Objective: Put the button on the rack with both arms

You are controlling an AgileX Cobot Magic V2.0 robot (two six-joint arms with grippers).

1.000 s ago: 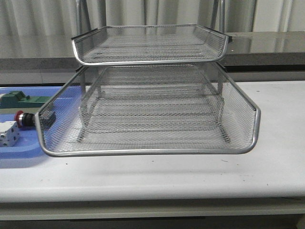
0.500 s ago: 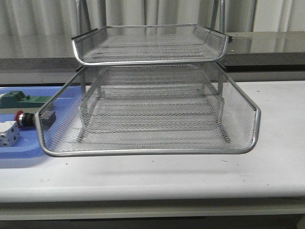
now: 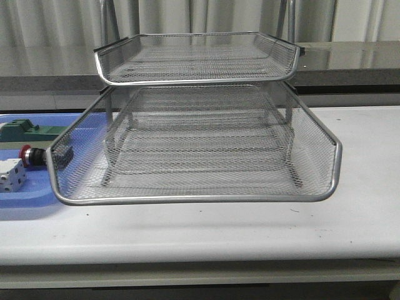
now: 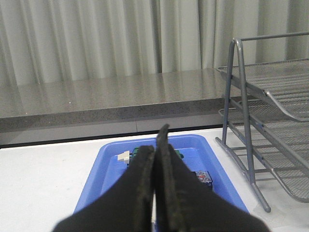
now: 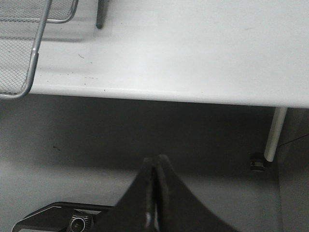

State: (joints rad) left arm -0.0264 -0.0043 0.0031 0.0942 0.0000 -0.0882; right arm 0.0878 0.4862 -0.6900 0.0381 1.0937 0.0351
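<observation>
Both tools shut, button waiting in the blue tray

Broadly, the white tabletop (image 3: pixel 250 231) stretched across the front view and carried everything. The rack (image 3: pixel 194 144) took up most of it, its silver mesh tiers stacked one above another, the lowest tier's chrome rim nearest the camera. Just beside the rack, on my left, lay the flat blue tray (image 3: pixel 25 200), partly hidden behind the rack's mesh wall. In that tray sat a green block (image 3: pixel 25 130) at the far end and a white block (image 3: pixel 11 176) at the near end. Between them lay the button (image 3: pixel 31 155) on its side, red cap pointing away from the rack, its body touching or nearly touching the mesh; I could not tell which.

My left tool (image 4: pixel 155 159) was pressed together with nothing in it, above the near end of the blue tray. My right tool (image 5: pixel 154 166) was likewise closed and empty, hanging off the tabletop's front edge over the floor, well apart from the rack's corner.
</observation>
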